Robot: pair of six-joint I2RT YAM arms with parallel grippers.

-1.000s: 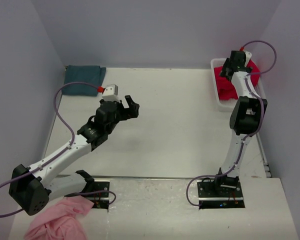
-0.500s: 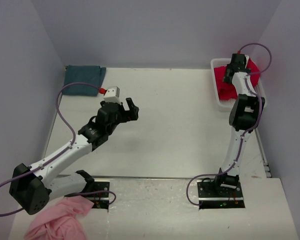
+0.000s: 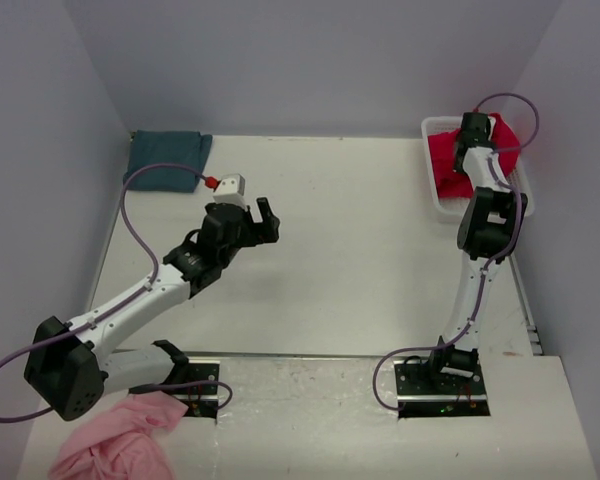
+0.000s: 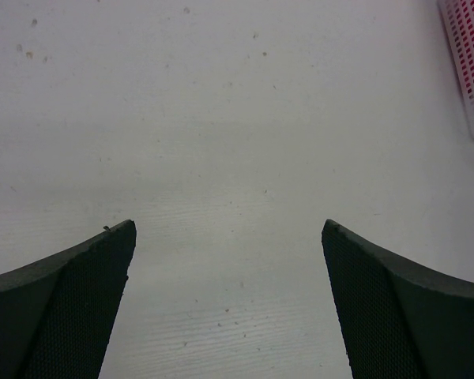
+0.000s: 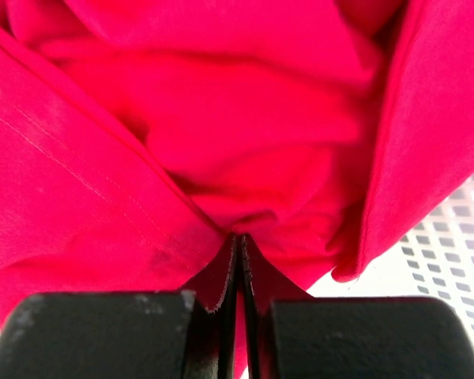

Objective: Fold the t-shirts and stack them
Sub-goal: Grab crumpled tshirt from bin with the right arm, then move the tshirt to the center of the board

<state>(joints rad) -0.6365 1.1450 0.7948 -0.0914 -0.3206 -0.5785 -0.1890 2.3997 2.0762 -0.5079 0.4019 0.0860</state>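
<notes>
At the far left corner the teal shirt lies flat as a neat rectangle, out of the working area, likely the spot where the stack is meant to grow. A crumpled pink cloth sits by the left arm's base, apart from the job. The left gripper hangs above the bare middle of the table with its jaws spread wide and nothing between them; its wrist view shows only tabletop and a corner of the basket, so it seems parked to take a shirt edge once one arrives. At the far right, the white basket holds the red shirt in a loose heap, spilling over the rim. The right gripper reaches down into it, and its wrist view shows the jaws pressed together on a fold of red cloth, pinched at the tips. That small bite suits lifting the shirt out; the folding has not yet begun.
</notes>
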